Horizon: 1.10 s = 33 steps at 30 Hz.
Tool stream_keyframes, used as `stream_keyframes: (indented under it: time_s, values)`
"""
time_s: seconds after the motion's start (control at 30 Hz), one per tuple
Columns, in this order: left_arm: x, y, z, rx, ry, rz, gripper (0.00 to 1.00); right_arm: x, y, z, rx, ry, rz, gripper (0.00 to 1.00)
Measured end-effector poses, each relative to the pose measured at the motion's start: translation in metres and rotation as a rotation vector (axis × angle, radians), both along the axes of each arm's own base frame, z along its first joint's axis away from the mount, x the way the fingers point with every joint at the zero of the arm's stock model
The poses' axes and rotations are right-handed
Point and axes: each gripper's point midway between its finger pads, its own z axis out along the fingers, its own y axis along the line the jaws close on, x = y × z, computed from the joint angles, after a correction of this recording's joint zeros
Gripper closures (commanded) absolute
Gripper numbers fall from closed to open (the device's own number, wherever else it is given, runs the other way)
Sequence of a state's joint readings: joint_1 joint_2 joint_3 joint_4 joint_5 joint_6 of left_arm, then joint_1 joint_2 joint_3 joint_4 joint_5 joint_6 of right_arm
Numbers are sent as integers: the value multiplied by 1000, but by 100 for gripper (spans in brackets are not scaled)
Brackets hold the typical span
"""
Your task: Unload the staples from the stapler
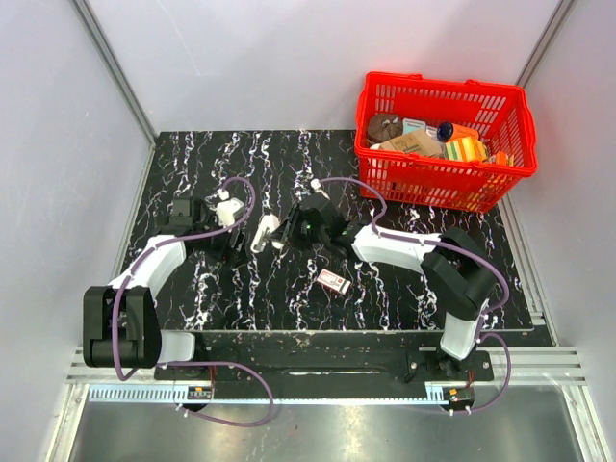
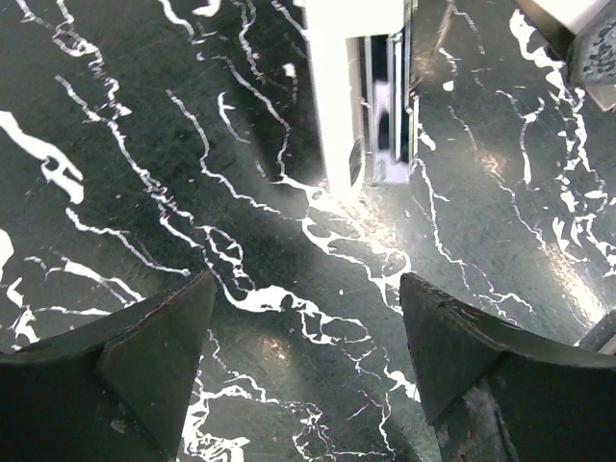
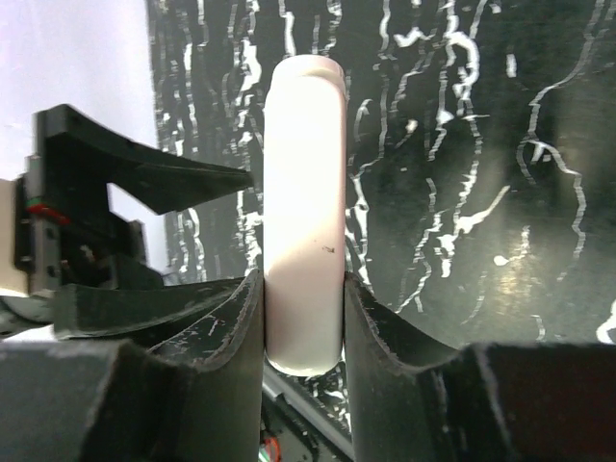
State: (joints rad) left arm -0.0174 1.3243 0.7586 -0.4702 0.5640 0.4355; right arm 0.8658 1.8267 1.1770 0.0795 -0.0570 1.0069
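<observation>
Pinching white stapler between its fingers, right gripper grips near one end only. Empty, left gripper gapes wide — stapler sits just ahead of it. Risk, as I judge it: end grip lets the stapler pivot or slip when left pushes — the load could spill.

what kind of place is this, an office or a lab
Most likely a robot lab test cell: plain pale walls on aluminium framing, two arms bolted to a rail at a black marbled table, and a red basket of mixed props.
</observation>
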Motion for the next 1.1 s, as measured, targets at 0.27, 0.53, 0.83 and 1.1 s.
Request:
stream_keyframes:
  time_s: [0.27,0.53,0.83,1.1]
  values:
    - [-6,-13,4,-43,-30,-109,34,-7,13,24,117,15,32,100]
    - [-8,-14,4,-36,-44,-151,38,-17,15,21,160,60,56,100]
    - [-10,-16,5,-48,-48,-172,73,-25,16,21,208,95,66,100]
    - [-15,-15,5,-37,-45,-204,83,-31,15,27,229,101,92,100]
